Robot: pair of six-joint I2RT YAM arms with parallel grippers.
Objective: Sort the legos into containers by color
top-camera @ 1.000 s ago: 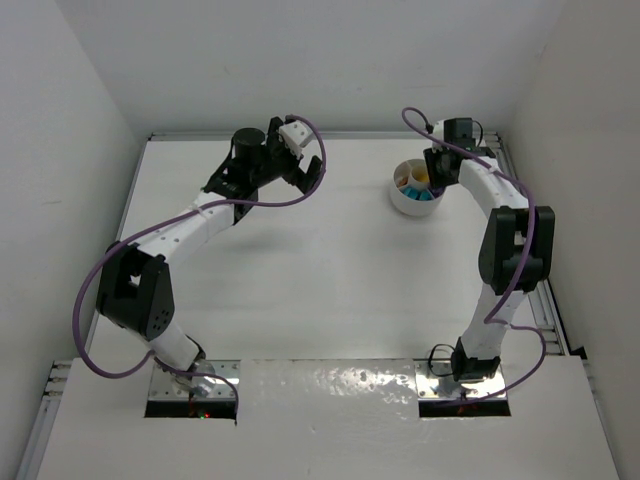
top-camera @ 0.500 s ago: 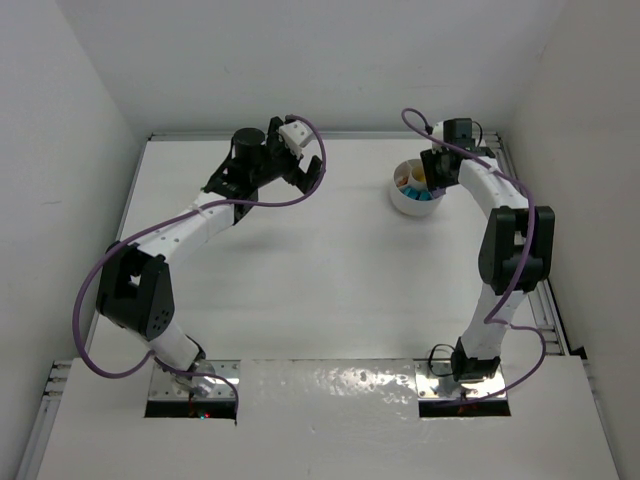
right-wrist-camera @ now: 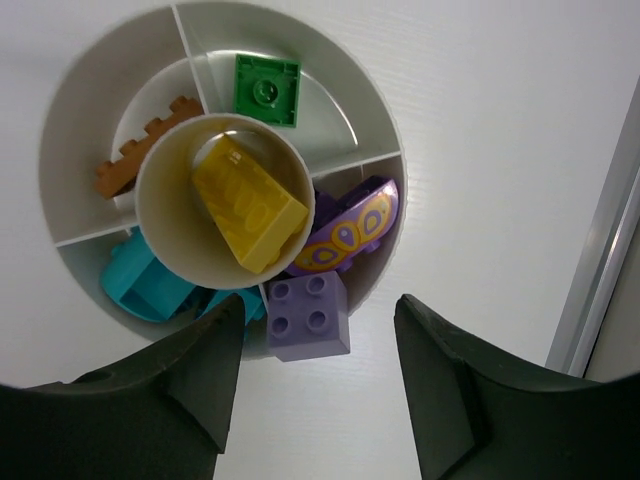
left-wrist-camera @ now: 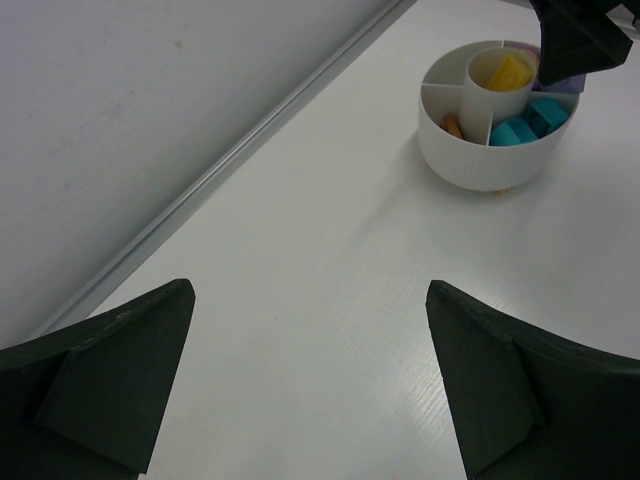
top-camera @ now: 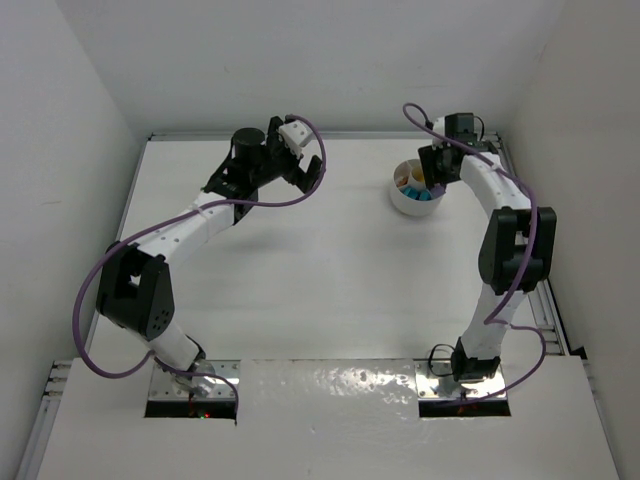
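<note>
Robot lab cell: white walls [top-camera: 70,100] enclose a table [top-camera: 320,265] bearing two arms [top-camera: 190,225] [top-camera: 512,250].

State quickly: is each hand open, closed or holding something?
Left hand: open, holding nothing.
Right hand: open, holding nothing.

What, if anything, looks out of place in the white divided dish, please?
The pale purple square brick hides part of the outer wall of the round white plastic dish, beside the purple winged piece, so it seems perched on the rim rather than lying inside. Everything else lies within its compartment.
</note>
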